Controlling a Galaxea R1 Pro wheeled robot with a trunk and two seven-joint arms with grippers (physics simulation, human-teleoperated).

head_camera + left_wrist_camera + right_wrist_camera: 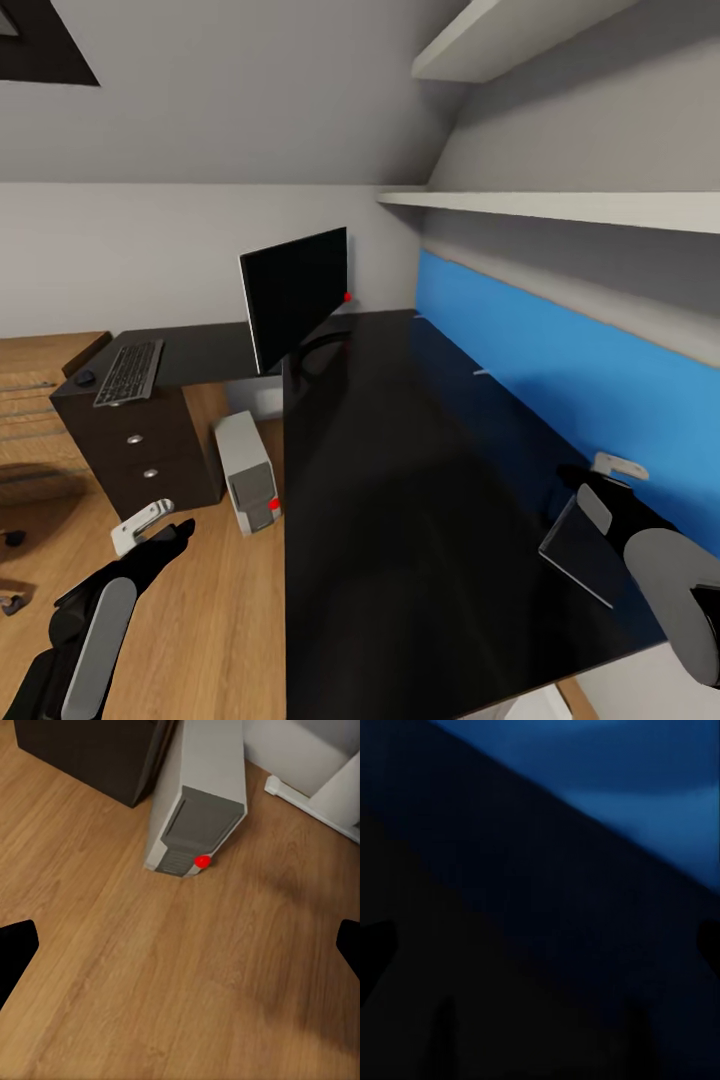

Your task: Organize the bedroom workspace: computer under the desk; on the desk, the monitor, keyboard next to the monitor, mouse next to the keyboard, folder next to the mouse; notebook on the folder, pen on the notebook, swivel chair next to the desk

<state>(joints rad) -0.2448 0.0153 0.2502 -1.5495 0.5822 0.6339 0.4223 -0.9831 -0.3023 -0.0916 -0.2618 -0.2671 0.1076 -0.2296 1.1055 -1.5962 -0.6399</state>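
Note:
The black monitor (pixel 295 300) stands at the corner of the glossy black desk (pixel 400 450). On the desk's left wing lie the keyboard (pixel 130 372) and, beside it, the small mouse (pixel 85 377). Under the desk stands the light grey computer (pixel 245 470), whose red light also shows in the left wrist view on the computer (pixel 199 802). My left gripper (pixel 165 530) hangs open over the floor in front of it. My right gripper (pixel 590 495) is open above the desk's near right part, right over a flat grey notebook (pixel 585 550). The folder and pen are out of view; the swivel chair's wheeled base shows at the head view's left edge.
A dark drawer unit (pixel 140 440) carries the desk's left wing. A blue wall panel (pixel 560 350) and white shelves (pixel 560 205) run along the desk's far side. Oak floor (pixel 210 620) lies open on my left. A white desk leg (pixel 307 799) stands behind the computer.

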